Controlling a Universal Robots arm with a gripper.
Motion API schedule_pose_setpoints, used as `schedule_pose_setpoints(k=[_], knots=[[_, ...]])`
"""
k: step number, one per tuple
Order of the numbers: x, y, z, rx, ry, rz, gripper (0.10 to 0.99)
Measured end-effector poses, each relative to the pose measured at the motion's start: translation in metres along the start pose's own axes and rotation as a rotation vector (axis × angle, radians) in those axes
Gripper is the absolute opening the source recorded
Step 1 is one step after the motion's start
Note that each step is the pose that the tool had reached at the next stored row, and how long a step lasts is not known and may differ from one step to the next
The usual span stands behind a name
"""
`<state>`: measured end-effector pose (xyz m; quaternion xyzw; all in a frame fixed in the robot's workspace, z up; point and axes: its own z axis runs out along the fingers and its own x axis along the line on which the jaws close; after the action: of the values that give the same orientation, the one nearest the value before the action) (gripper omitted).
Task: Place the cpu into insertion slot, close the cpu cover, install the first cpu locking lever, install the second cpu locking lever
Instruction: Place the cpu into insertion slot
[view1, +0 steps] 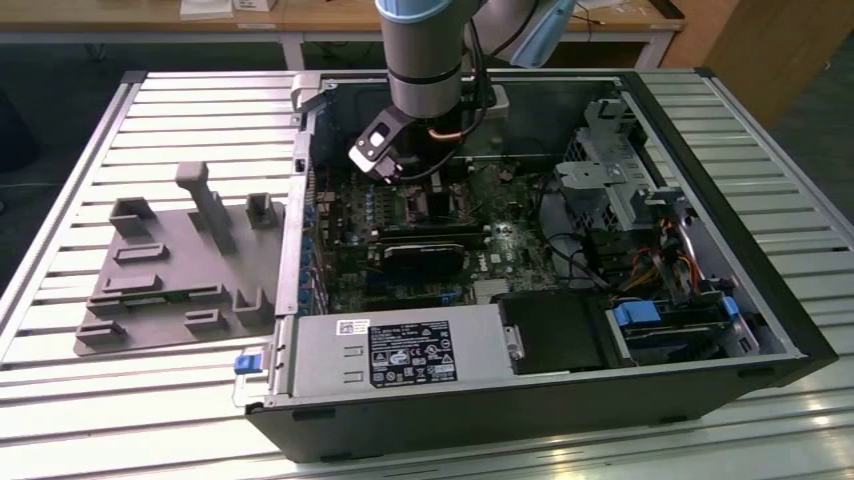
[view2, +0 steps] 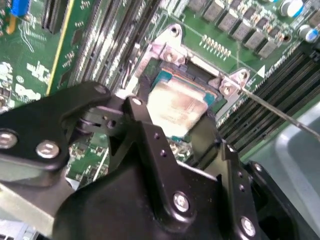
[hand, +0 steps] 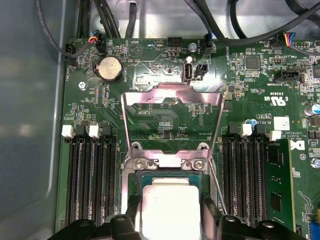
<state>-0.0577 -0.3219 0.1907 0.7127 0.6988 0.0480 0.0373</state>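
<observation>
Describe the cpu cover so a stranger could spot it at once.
In the open computer case, go to the green motherboard, between the two banks of black memory slots. The cpu cover is the thin silver frame swung open, off the cpu; alone there, it shows green board through its cut-out centre.

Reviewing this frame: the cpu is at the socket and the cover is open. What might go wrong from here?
1. The gripper appears shut on the cpu at the insertion slot. If the chip sits skewed, pressing could damage the socket.
2. The cpu cover is open just beyond, and the arm might catch it.
3. The thin locking lever runs close beside the gripper and could snag.
</observation>
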Motion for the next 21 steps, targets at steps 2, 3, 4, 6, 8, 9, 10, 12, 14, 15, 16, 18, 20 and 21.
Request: schedule_pose_setpoints(k=[2, 3, 4, 6, 8, 9, 10, 12, 14, 15, 16, 18, 20, 21], knots=[[-0.0002, -0.0001, -0.0003, 0.001, -0.0009, 0.000, 0.608], [-0.0002, -0.0001, -0.0004, 0.001, -0.0011, 0.000, 0.608], [-0.0002, -0.0001, -0.0004, 0.001, -0.0012, 0.000, 0.608], [-0.0002, -0.0001, -0.0003, 0.001, -0.0013, 0.000, 0.608], [-0.0002, 0.0000, -0.0013, 0.001, -0.0013, 0.000, 0.608], [-0.0002, 0.0001, -0.0024, 0.001, -0.0012, 0.000, 0.608], [-0.0002, 0.0003, -0.0037, 0.001, -0.0012, 0.000, 0.608], [-0.0001, 0.0007, -0.0074, 0.001, -0.0011, 0.000, 0.608], [0.0000, 0.0012, -0.0112, 0.001, -0.0012, 0.000, 0.608], [0.0000, 0.0013, -0.0125, 0.001, -0.0011, 0.000, 0.608], [0.0000, 0.0015, -0.0137, 0.001, -0.0011, 0.000, 0.608], [0.0000, 0.0016, -0.0147, 0.001, -0.0010, 0.000, 0.608], [0.0001, 0.0016, -0.0148, 0.001, -0.0010, 0.000, 0.608], [0.0000, 0.0017, -0.0150, 0.001, -0.0012, 0.000, 0.608]])
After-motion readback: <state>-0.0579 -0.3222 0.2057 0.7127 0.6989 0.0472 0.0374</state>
